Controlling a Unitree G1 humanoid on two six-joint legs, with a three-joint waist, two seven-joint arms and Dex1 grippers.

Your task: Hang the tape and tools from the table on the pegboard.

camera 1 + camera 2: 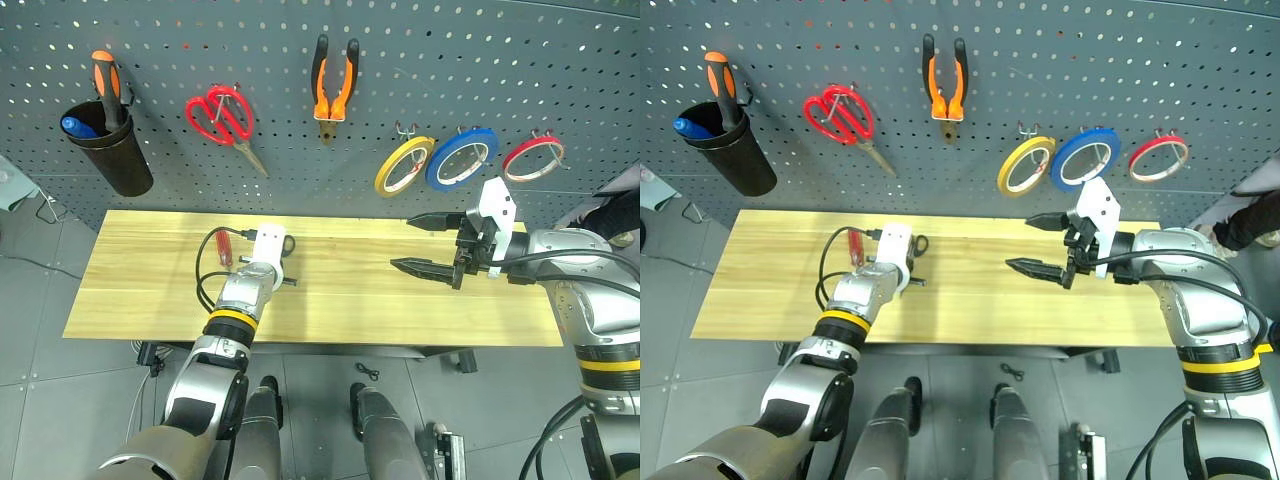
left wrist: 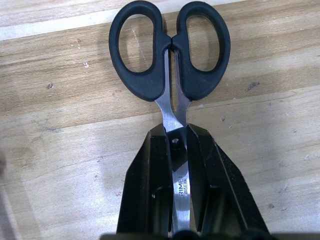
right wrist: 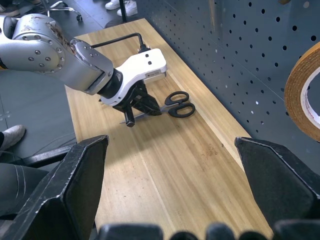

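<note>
Scissors, small and black-handled, are held just above the desk at lower centre-left of the left eye view. The left gripper has its fingers pressed together on the steel blades just below the pivot. The right gripper, fingers spread and empty, hovers at centre-right. Judged light, rigid and slick on the blades; this blade hold leaves both handle loops free for a pegboard hook.

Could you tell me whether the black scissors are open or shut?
Shut: the scissors are held just above the table, blades together, handle loops touching.
</note>
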